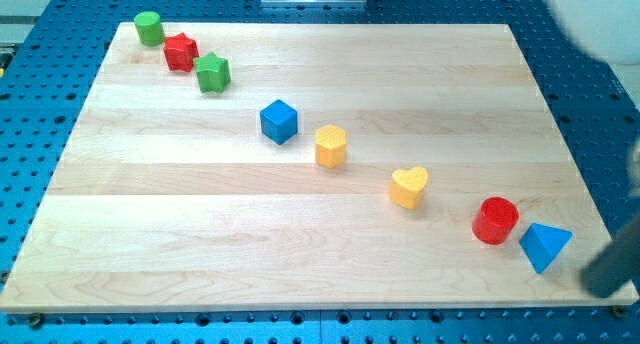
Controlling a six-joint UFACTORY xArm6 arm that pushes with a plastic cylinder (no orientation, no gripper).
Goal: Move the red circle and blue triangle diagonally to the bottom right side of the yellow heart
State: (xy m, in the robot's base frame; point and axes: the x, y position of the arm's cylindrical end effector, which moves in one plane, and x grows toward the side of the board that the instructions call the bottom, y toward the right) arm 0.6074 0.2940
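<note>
The red circle (495, 221) stands on the wooden board near the view's bottom right. The blue triangle (544, 246) lies just right of and below it, almost touching. The yellow heart (409, 187) sits up and to the left of the red circle. A blurred dark rod (613, 264) enters at the view's right edge, right of the blue triangle. Its tip is inside the frame, just right of and slightly below the blue triangle.
A yellow hexagon block (331, 145) and a blue cube (279, 121) lie in a diagonal line up-left of the heart. A green cylinder (149, 28), a red star (180, 52) and a green star (212, 72) sit at the top left. The board edge (600, 224) is close to the triangle.
</note>
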